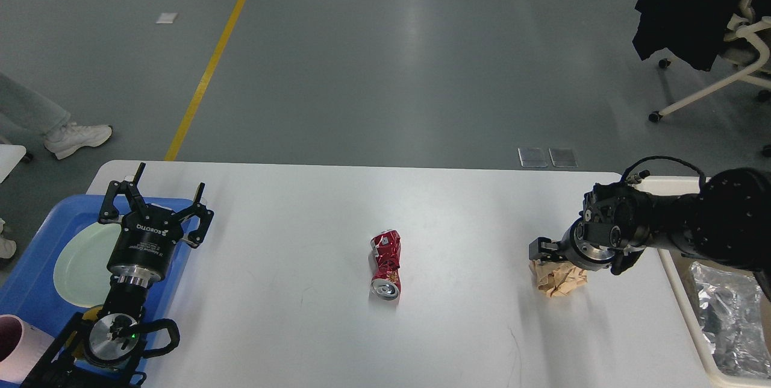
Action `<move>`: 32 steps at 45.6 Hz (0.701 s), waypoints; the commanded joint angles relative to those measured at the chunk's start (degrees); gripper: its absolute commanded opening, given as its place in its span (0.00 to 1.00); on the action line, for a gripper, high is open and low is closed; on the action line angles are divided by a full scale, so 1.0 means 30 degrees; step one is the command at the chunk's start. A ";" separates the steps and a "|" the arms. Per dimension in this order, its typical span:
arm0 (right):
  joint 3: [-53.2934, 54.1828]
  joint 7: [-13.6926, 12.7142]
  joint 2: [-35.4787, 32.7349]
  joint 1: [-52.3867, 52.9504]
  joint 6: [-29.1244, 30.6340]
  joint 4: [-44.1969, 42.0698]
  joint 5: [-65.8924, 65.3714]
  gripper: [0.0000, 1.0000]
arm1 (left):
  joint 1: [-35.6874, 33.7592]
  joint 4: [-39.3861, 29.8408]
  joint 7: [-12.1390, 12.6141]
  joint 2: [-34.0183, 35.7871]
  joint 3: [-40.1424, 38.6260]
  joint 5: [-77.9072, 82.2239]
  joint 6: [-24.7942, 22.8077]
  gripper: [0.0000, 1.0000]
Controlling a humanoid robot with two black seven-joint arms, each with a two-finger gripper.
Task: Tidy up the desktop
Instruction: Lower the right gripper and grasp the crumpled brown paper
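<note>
In the head view the desktop (289,316) spans most of the lower frame, with a crushed red can (385,264) lying near its middle and a crumpled brown paper ball (557,279) toward its right end. The right gripper (542,252) sits low right at the paper ball's top, and whether its fingers are apart or together cannot be told. The left gripper (155,202) hangs with fingers spread and empty over a blue tray (36,291) at the desktop's left end.

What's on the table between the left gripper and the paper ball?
In the head view, only the crushed red can lies on the white desktop between the left gripper and the crumpled paper ball.
</note>
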 commanded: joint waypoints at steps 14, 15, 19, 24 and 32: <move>0.0440 0.0001 0.0321 -0.1089 -0.3030 -0.0258 0.0072 1.00 | -0.0002 0.0000 0.0000 -0.0011 0.0001 0.0000 0.0002 0.96; 0.0440 0.0001 0.0321 -0.1119 -0.3089 -0.0258 0.0072 0.99 | -0.0002 0.0000 0.0000 -0.0011 0.0001 0.0000 0.0002 0.96; 0.0469 0.0001 0.0321 -0.1324 -0.3118 -0.0200 0.0101 0.86 | -0.0002 0.0000 0.0000 -0.0011 0.0001 0.0000 0.0002 0.96; 0.0469 0.0001 0.0321 -0.1587 -0.3089 -0.0024 0.0101 0.48 | -0.0002 0.0000 0.0000 0.0018 0.0001 0.0000 0.0002 0.96; 0.0469 -0.0028 0.0291 -0.1588 -0.3148 0.0034 0.0277 0.12 | -0.0002 0.0000 0.0000 0.0018 0.0001 0.0000 0.0002 0.96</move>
